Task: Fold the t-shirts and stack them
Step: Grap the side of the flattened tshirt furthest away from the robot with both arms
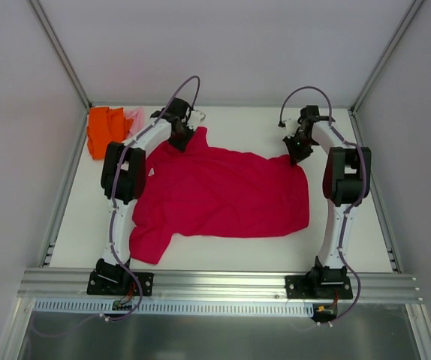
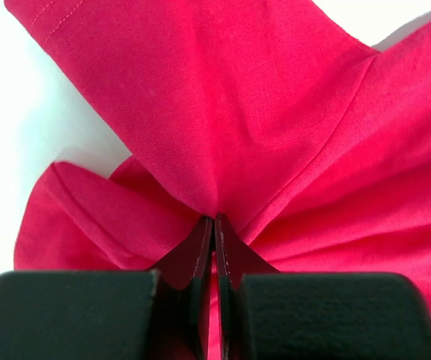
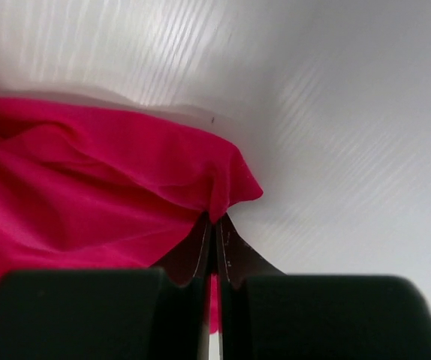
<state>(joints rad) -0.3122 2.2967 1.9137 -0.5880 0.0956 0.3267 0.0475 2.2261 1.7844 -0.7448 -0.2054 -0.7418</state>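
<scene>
The crimson-red t-shirt (image 1: pixel 223 195) lies spread over the middle of the white table. My left gripper (image 1: pixel 180 139) is shut on its far left part, with cloth bunched at the fingertips in the left wrist view (image 2: pixel 214 219). My right gripper (image 1: pixel 296 152) is shut on the shirt's far right corner, seen pinched in the right wrist view (image 3: pixel 215 216). The orange t-shirt (image 1: pixel 103 130) lies crumpled at the far left corner, with a bit of the pale pink t-shirt (image 1: pixel 135 118) beside it.
Grey walls enclose the table on the left, back and right. An aluminium rail (image 1: pixel 215 283) carries both arm bases along the near edge. Bare white table (image 1: pixel 245 127) shows behind the red shirt and to its right (image 3: pixel 351 150).
</scene>
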